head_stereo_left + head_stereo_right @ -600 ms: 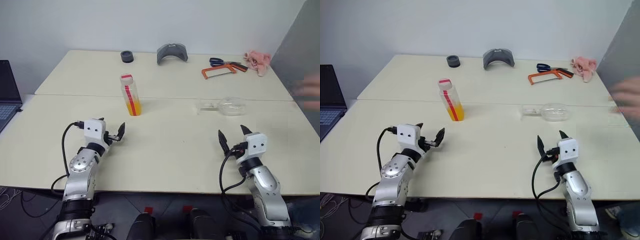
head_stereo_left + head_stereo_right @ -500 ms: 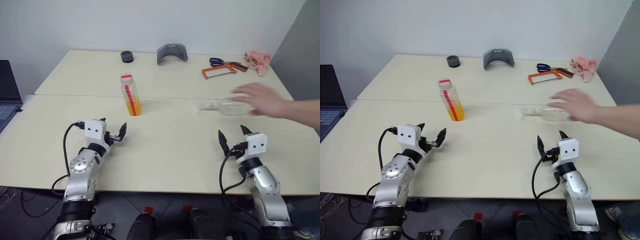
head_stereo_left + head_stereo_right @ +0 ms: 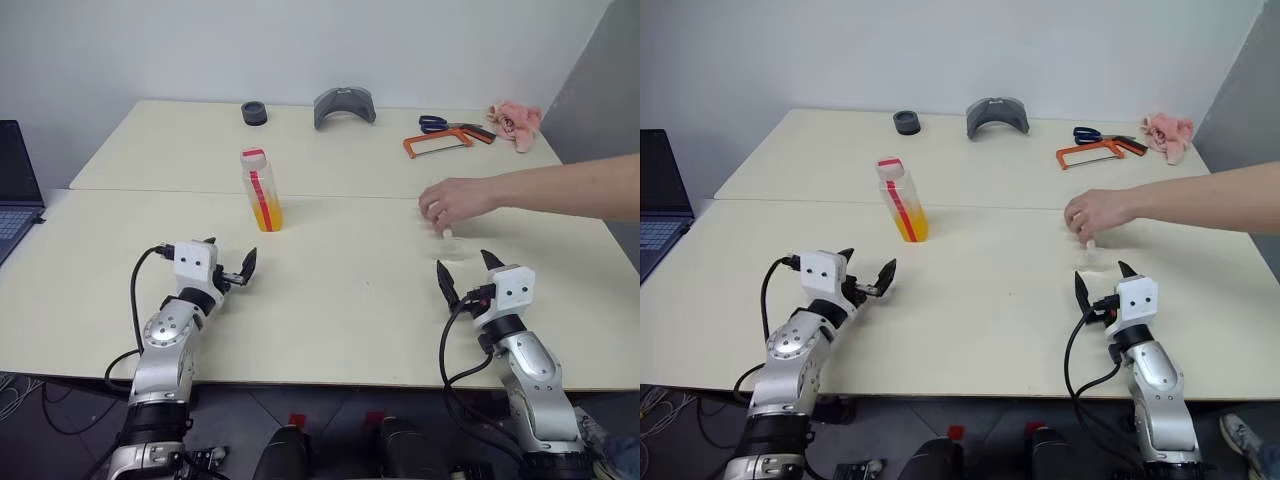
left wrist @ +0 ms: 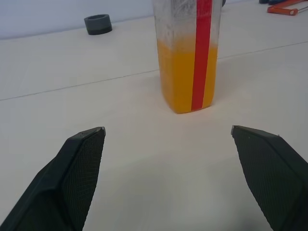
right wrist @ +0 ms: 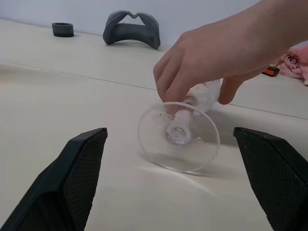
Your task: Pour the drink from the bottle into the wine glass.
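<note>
Both of your grippers are idle near the table's [image 3: 330, 330] front edge: left gripper [image 3: 232, 272] has its fingers spread wide with nothing between them, right gripper [image 3: 465, 272] the same, fingers apart and empty. The bottle [image 3: 259, 189] stands upright left of the table's centre, about midway between the front and back edges, cap on; the drink [image 4: 185, 74] fills roughly its lower half. It sits straight ahead of your left gripper, well apart from it. The wine glass [image 5: 185, 126] is right of centre, just beyond your right gripper, tilted with its round foot facing that wrist camera. A person's hand [image 3: 452, 203], reaching in from the right edge, is gripping it around the stem and bowl. Along the back edge you've got a black ring [image 3: 254, 113], a grey curved part [image 3: 344, 105], an orange hacksaw [image 3: 445, 141], scissors [image 3: 434, 123] and a pink plush toy [image 3: 515, 120] at the back right corner. A laptop [image 3: 18, 190] sits off the left edge.
</note>
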Robot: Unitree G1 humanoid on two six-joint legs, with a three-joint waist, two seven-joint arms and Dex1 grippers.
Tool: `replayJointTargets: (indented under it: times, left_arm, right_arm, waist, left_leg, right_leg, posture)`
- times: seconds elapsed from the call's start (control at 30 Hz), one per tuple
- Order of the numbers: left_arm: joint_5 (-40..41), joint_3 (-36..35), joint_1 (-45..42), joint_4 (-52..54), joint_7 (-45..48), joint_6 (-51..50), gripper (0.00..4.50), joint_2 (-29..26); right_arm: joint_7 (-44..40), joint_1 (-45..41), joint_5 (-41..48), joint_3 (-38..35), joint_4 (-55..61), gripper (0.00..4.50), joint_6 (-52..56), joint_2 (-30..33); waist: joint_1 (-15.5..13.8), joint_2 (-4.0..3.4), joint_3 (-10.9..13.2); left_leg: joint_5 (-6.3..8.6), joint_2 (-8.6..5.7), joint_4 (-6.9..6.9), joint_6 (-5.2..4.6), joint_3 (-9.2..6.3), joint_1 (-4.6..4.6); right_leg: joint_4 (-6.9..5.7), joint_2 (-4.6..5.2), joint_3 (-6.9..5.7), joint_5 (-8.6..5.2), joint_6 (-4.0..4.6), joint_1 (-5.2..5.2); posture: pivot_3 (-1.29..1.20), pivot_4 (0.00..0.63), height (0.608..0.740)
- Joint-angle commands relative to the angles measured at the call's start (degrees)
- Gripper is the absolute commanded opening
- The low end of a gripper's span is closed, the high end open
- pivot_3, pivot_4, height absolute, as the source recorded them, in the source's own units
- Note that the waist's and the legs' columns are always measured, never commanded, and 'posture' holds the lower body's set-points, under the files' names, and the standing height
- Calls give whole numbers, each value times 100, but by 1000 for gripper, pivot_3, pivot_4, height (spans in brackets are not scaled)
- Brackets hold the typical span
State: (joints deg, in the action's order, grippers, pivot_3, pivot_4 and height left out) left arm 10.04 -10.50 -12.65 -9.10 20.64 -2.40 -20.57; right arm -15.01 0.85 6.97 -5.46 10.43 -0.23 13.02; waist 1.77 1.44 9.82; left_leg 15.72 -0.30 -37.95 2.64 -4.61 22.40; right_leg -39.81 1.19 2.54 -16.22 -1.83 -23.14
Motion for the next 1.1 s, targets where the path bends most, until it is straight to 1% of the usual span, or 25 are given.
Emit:
replayJointTargets:
  times: [0.03,0.43,0.77,0.97,1.1]
  left_arm:
    - [-13,8,-10,201,-15,52,4487,-8]
    - [-13,10,-48,126,3,112,4487,10]
    - [184,-29,30,248,260,249,4487,1]
    - [-132,-2,-246,171,-222,135,4487,57]
    - [-237,98,-560,142,-428,-96,4487,127]
  right_arm:
    - [-32,-82,50,-36,154,4500,-10,49]
    - [-67,13,106,-83,266,4500,42,69]
    - [-377,291,260,-102,744,4500,97,333]
    - [-794,269,435,13,1198,4500,351,660]
    - [-1079,108,808,113,1593,4500,871,839]
  waist:
    - [0,0,0]
    - [0,0,0]
    - [1,0,0]
    - [-6,1,1]
    - [-7,1,0]
  left_leg:
    - [0,0,0,0,0,0]
    - [0,0,0,0,0,0]
    - [0,0,0,0,0,0]
    - [0,-1,-1,0,-2,1]
    - [0,-3,-2,0,-3,3]
  right_leg:
    - [0,0,0,0,0,0]
    - [0,0,0,0,0,0]
    - [1,0,0,0,0,0]
    - [2,0,-1,0,0,2]
    - [4,0,-2,0,0,3]
  posture:
    - [0,150,740]
    - [0,150,740]
    - [0,150,740]
    - [0,150,740]
    - [0,150,740]
